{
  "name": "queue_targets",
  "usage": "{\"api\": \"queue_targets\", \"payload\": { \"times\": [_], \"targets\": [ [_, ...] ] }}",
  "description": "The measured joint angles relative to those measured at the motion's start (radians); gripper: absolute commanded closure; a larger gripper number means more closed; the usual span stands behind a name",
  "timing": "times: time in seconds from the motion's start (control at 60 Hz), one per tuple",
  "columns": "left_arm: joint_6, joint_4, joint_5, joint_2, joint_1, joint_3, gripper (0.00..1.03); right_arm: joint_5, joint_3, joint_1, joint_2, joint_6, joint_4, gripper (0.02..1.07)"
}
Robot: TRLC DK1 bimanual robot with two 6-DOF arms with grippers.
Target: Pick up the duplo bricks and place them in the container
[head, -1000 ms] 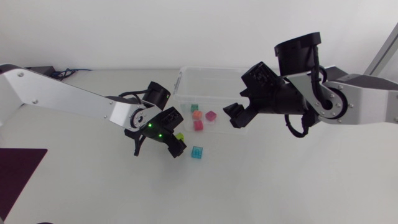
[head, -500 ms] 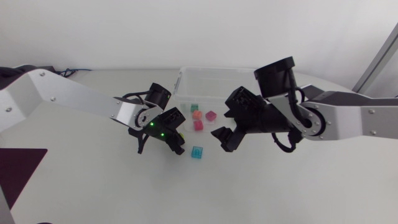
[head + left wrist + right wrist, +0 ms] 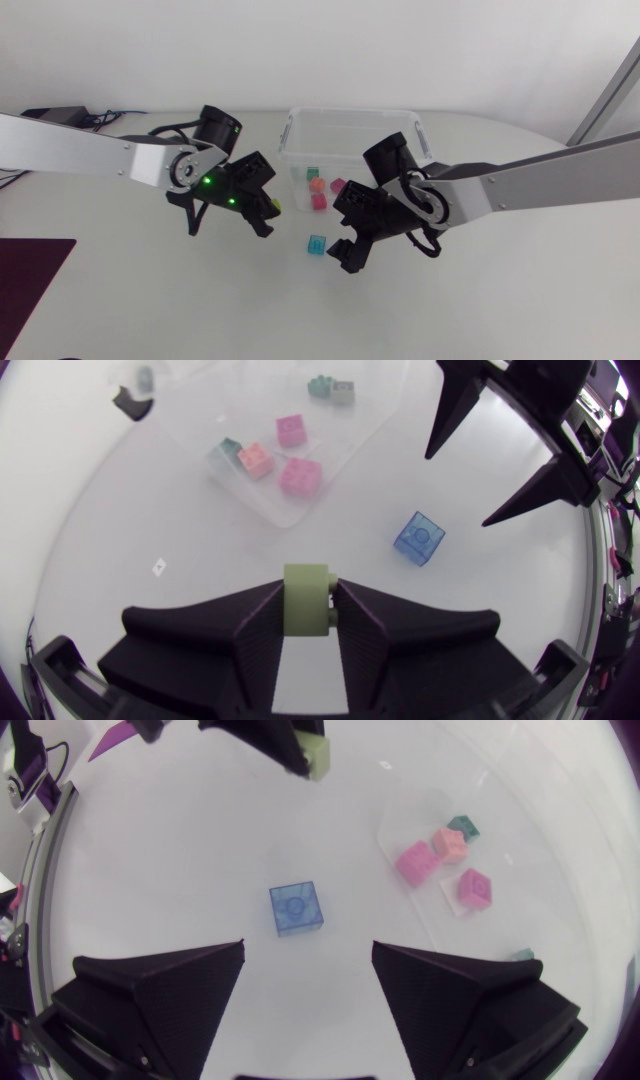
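Note:
My left gripper (image 3: pixel 262 208) is shut on a yellow-green brick (image 3: pixel 274 206), which shows pinched between its fingers in the left wrist view (image 3: pixel 306 600). A translucent blue brick (image 3: pixel 317 244) lies on the table, and my right gripper (image 3: pixel 338 232) stands open right beside it. In the right wrist view the blue brick (image 3: pixel 297 908) lies just ahead of the open right gripper (image 3: pixel 307 948). The clear container (image 3: pixel 350 113) at the back holds a teal brick (image 3: pixel 311 172), an orange brick (image 3: pixel 316 184), a pink brick (image 3: pixel 338 185) and a magenta brick (image 3: pixel 319 201).
A dark purple mat (image 3: pixel 30 270) lies at the table's left edge. Cables (image 3: pixel 95 118) run along the back left. My two grippers are close together in front of the container, with the blue brick (image 3: pixel 420 538) between them.
My left gripper shut on the yellow-green brick and lifted it. My right arm swung from over the container down and left to the blue brick, still open.

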Motion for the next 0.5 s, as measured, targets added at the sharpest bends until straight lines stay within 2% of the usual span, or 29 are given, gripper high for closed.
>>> {"api": "queue_targets", "payload": {
  "times": [0.217, 0.5],
  "targets": [
    [0.023, -0.011, 0.057, -0.09, 0.075, -0.047, 0.77, -0.016, 0.116, 0.021, 0.104, -0.058, -0.094, 0.17],
    [0.048, -0.036, 0.11, -0.173, 0.124, -0.104, 0.77, -0.026, 0.227, 0.05, 0.188, -0.12, -0.194, 0.19]
  ]
}}
